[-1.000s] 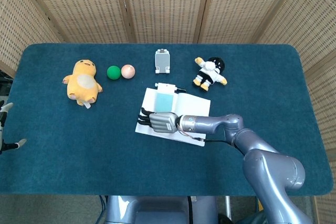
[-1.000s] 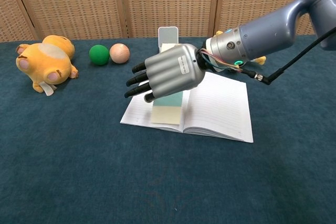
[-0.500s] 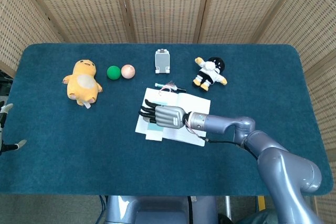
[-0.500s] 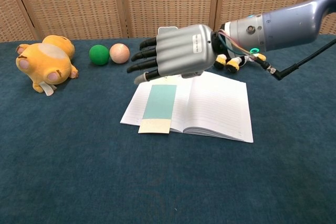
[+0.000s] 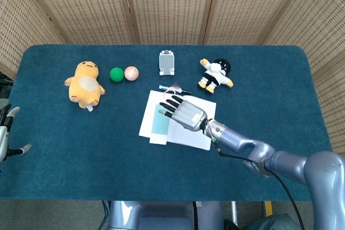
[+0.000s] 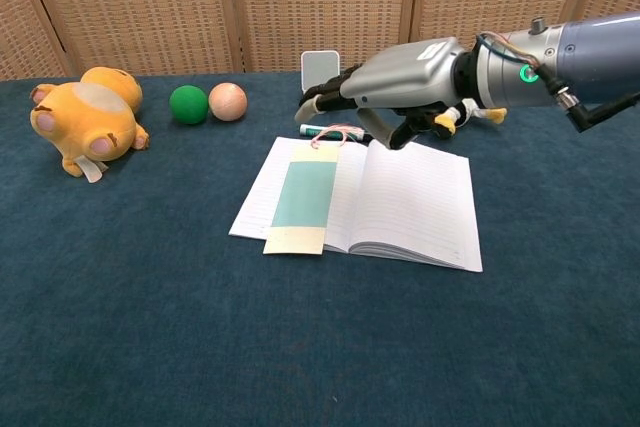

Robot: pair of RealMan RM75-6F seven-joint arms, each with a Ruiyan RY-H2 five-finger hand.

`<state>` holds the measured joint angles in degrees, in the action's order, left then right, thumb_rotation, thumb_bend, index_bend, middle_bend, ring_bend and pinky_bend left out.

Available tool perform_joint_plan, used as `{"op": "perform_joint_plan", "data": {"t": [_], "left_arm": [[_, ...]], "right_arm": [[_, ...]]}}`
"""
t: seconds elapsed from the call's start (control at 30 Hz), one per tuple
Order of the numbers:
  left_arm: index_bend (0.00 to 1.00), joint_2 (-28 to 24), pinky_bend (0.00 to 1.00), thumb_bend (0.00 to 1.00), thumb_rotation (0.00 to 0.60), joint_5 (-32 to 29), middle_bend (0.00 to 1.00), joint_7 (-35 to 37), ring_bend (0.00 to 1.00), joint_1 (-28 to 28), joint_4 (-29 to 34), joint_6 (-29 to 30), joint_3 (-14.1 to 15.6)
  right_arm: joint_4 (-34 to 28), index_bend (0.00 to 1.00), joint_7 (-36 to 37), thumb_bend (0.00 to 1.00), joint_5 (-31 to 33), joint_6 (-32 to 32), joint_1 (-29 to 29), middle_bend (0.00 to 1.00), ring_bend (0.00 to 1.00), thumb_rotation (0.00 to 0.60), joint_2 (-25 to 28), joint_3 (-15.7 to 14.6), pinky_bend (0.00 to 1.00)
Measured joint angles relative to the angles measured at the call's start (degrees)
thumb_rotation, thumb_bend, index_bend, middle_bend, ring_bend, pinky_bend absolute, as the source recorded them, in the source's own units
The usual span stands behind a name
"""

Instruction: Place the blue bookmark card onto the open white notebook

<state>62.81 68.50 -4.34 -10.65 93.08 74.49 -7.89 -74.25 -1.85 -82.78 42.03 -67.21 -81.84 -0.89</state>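
Observation:
The blue bookmark card (image 6: 303, 194) lies flat on the left page of the open white notebook (image 6: 415, 205); its cream lower end (image 6: 296, 240) juts past the page's near edge. In the head view the card (image 5: 160, 122) shows just left of my right hand (image 5: 185, 112). That hand (image 6: 395, 87) hovers above the notebook's far edge with its fingers spread, holding nothing and clear of the card. My left hand (image 5: 6, 133) sits at the table's far left edge, fingers apart, far from the notebook.
A pen with a tassel (image 6: 325, 131) lies just behind the notebook. Along the back stand a yellow plush (image 5: 84, 83), a green ball (image 5: 116, 74), a peach ball (image 5: 131, 72), a white phone stand (image 5: 167, 62) and a small doll (image 5: 215, 74).
My right hand has let go of the card, risen and drawn back to the right. The card, first propped under the hand, now lies flat on the left page.

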Motion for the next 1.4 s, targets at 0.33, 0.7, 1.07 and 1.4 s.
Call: {"op": "perform_joint_plan", "data": {"t": [0.33,0.7,1.07,1.4], "left_arm": [[0.00,0.39,0.00,0.00,0.600,-0.27,0.00,-0.51,0.00,-0.23,-0.24,-0.40,0.12],[0.00,0.19,0.00,0.00,0.600,-0.51,0.00,0.47,0.00,-0.09,-0.45,-0.51,0.03],[0.00,0.22,0.00,0.00,0.600,-0.82,0.00,0.51,0.00,-0.31,-0.56,-1.02,0.03],[0.00,0.07,0.00,0.00,0.600,-1.24,0.00,0.87,0.00,-0.62,-0.95,-1.90,-0.04]], "right_arm": [[-1.78,0.00,-15.83,1.00,9.27,-4.90,-0.19,0.00,0.00,0.600,-2.45,2.50,0.00],[1.74,0.00,-26.16,1.00,17.69,-9.44,-2.61,0.00,0.00,0.600,-8.52,3.22,0.00],[5.37,0.00,-32.48,1.00,24.34,-12.64,-5.41,0.00,0.00,0.600,-11.97,1.87,0.00],[6.97,0.00,-35.91,1.00,30.82,-12.92,-6.75,0.00,0.00,0.600,-13.15,-0.20,0.00]]}}
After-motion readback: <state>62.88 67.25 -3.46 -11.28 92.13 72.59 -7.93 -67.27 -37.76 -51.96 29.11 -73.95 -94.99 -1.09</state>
